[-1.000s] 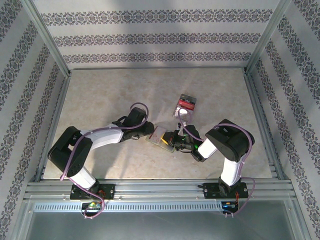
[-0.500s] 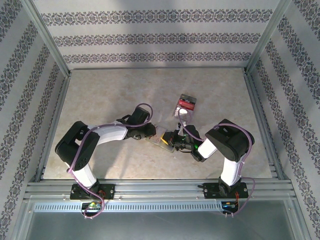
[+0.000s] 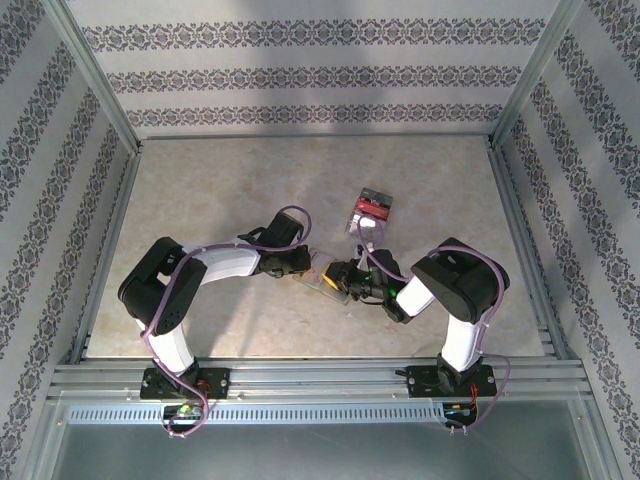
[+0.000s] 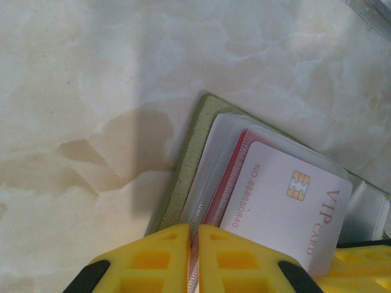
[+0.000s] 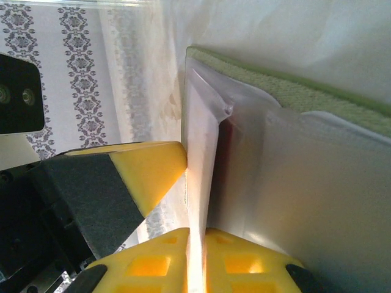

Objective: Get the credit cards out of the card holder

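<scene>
Top view: the card holder (image 3: 324,276) is seen lying open on the table (image 3: 200,200), a little right of centre and toward the near edge, between the two arms. The left gripper (image 3: 303,266) is set at its left end, the right gripper (image 3: 345,280) close beside the left one.

Left wrist view: the yellow fingers of the left gripper (image 4: 194,235) are brought almost together, with only a thin slit left. The edge of a clear pocket (image 4: 211,165) is seen running into that slit, so the pocket appears to be pinched. A white VIP card (image 4: 287,204) is lodged in the pockets, with a red card (image 4: 231,174) tucked behind it. The olive cover (image 4: 186,171) is laid flat on the table.

Right wrist view: the right gripper (image 5: 197,241) is closed on a thin clear sheet of the holder (image 5: 293,85). A yellow fingertip (image 5: 143,171) of the left gripper is placed against the same sheet from the other side.

A clear plastic case with red and dark cards in it is noted on the table just beyond the holder.
</scene>
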`<move>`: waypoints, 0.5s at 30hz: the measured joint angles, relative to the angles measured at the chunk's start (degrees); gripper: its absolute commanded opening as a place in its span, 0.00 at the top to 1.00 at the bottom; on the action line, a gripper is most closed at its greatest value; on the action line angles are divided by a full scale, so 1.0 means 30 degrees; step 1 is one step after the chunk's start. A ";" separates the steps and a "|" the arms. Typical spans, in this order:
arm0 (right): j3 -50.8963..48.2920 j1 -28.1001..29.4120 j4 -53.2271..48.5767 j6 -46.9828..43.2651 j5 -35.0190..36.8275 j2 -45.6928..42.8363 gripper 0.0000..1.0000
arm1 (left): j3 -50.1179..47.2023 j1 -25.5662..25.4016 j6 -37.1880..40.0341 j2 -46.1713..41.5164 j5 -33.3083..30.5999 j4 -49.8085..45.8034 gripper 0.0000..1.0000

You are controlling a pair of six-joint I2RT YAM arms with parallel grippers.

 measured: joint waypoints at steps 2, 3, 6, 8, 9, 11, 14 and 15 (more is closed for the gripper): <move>0.0007 0.0000 0.0066 0.0000 0.0000 0.0000 0.84 | 0.0000 -0.0015 0.0007 0.0036 0.0015 0.0015 0.92; 0.0007 0.0000 0.0095 0.0000 0.0000 0.0000 0.84 | 0.0007 -0.0015 0.0007 0.0051 0.0051 0.0022 0.93; 0.0095 0.0000 0.0087 -0.0066 -0.0015 0.0000 0.83 | 0.0022 -0.0015 0.0000 0.0109 0.0087 0.0087 0.94; 0.0182 0.0000 0.0044 -0.0080 -0.0015 0.0000 0.82 | 0.0022 -0.0015 0.0000 0.0117 0.0102 0.0109 0.95; 0.0204 0.0000 0.0029 -0.0117 -0.0015 0.0000 0.82 | 0.0022 -0.0015 0.0000 0.0117 0.0124 0.0117 0.96; 0.0262 0.0007 -0.0015 -0.0138 -0.0015 0.0000 0.81 | 0.0022 -0.0015 -0.0007 0.0117 0.0131 0.0138 0.97; 0.0372 0.0000 -0.0029 -0.0204 -0.0022 0.0000 0.77 | 0.0022 -0.0022 -0.0007 0.0131 0.0138 0.0160 0.97; 0.0430 0.0000 -0.0029 -0.0226 -0.0022 0.0000 0.75 | 0.0022 -0.0022 -0.0007 0.0138 0.0138 0.0175 0.98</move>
